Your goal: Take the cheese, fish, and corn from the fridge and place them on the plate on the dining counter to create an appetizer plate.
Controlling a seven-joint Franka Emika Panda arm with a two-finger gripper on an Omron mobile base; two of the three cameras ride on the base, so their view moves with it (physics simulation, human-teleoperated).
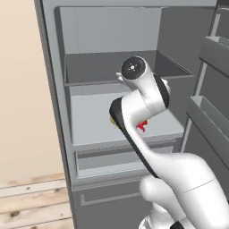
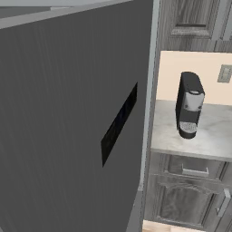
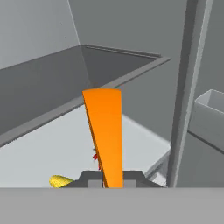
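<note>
In the hand view my gripper is shut on the cheese, an orange wedge that stands up between the two dark fingertips. It hangs above the pale middle shelf of the open fridge. The yellow corn lies on that shelf to the lower left. The red fish peeks out from behind the cheese. From the left base view my arm reaches into the fridge, with the fish and a bit of the corn showing beside it. The plate and the dining counter are out of view.
The fridge door with its racks stands open on the right, close to my arm. Its dark outer face blocks the right base view. An upper shelf sits above and a drawer below. A coffee machine stands on a side counter.
</note>
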